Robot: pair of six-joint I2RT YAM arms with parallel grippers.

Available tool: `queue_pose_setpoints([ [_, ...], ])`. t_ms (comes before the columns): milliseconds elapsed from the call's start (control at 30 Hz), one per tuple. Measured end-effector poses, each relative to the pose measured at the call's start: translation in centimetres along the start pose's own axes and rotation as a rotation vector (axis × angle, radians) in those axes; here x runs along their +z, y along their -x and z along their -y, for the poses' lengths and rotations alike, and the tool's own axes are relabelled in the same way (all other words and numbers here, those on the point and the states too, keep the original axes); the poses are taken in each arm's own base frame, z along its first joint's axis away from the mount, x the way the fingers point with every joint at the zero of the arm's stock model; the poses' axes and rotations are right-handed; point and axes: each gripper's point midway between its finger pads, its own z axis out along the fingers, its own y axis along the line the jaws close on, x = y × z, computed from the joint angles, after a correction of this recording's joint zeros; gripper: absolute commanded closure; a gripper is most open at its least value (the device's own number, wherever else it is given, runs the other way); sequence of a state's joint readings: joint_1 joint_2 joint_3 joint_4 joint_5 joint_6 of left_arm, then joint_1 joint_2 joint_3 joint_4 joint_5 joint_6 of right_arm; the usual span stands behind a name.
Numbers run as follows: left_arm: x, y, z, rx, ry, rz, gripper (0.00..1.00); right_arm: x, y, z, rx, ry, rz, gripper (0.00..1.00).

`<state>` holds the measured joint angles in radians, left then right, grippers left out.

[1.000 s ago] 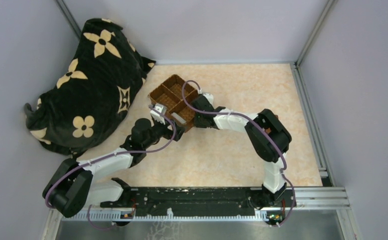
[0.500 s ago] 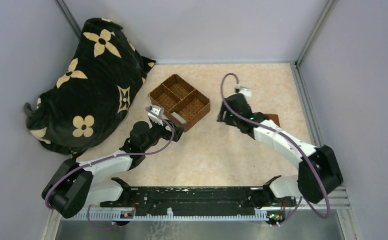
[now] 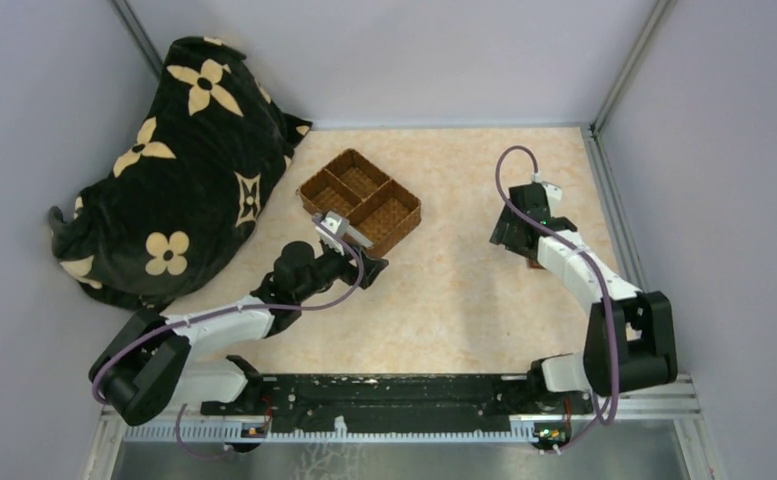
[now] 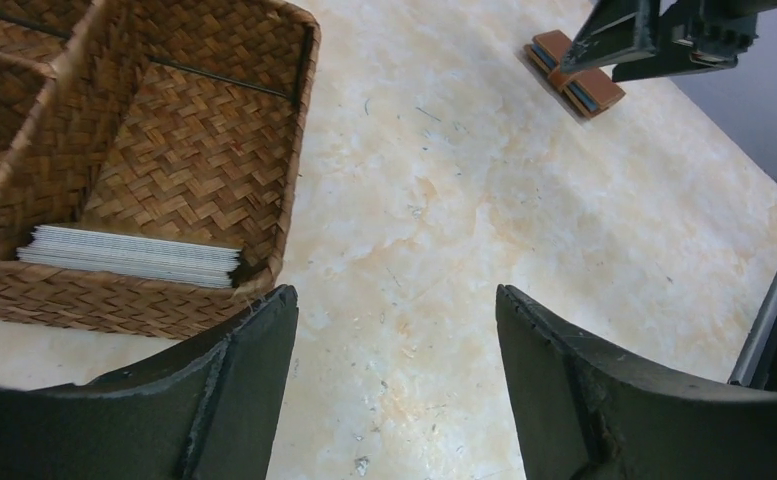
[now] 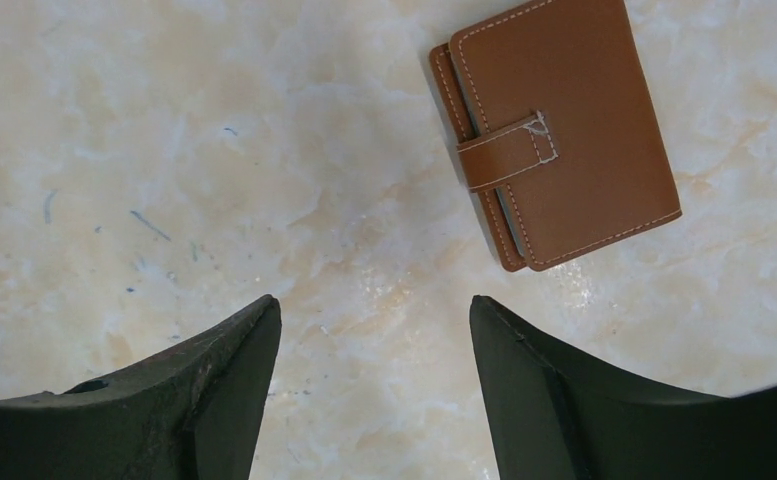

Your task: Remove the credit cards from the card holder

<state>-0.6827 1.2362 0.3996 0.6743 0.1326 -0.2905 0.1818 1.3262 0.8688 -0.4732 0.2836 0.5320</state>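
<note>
The card holder (image 5: 564, 130) is a reddish-brown wallet lying flat on the table, its strap fastened over grey-blue inner edges. My right gripper (image 5: 374, 310) hovers open just left of and below it, touching nothing. In the left wrist view the card holder (image 4: 574, 75) lies far off under the right gripper (image 4: 654, 35). A stack of whitish credit cards (image 4: 129, 257) rests on edge in the near compartment of the woven basket (image 4: 299, 150). Beside the basket's near corner my left gripper (image 4: 396, 300) stands open and empty over bare table. From above, the right arm hides most of the holder.
The three-compartment wicker basket (image 3: 309, 185) sits at the table's back left. A black bag with tan flowers (image 3: 174, 170) fills the far left corner. Metal rails (image 3: 619, 220) line the right edge. The left gripper (image 3: 371, 268) and right gripper (image 3: 509, 238) are well apart.
My right gripper left the basket, opened, and swung right to hover by the card holder. The left gripper shifted slightly right along the basket's near side.
</note>
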Motion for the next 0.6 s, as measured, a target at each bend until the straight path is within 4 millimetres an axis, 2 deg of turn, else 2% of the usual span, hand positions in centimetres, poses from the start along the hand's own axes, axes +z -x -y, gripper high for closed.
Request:
queue_pose_setpoints([
  [133, 0.8, -1.1, 1.0, 0.010, -0.017, -0.040, 0.23, 2.1, -1.4, 1.0, -0.017, -0.063, -0.059, 0.30],
  [300, 1.3, -2.5, 1.8, 0.021, -0.034, -0.085, 0.18, 3.3, -1.5, 3.3, -0.050, -0.192, -0.050, 0.30],
  [433, 1.4, -2.7, 1.9, 0.031, -0.037, -0.092, 0.16, 3.4, 0.0, 4.6, -0.060, -0.269, -0.008, 0.28],
  [600, 1.4, -2.7, 1.7, 0.048, -0.022, -0.090, 0.16, 4.2, 2.1, 4.7, -0.067, -0.319, 0.021, 0.28],
])
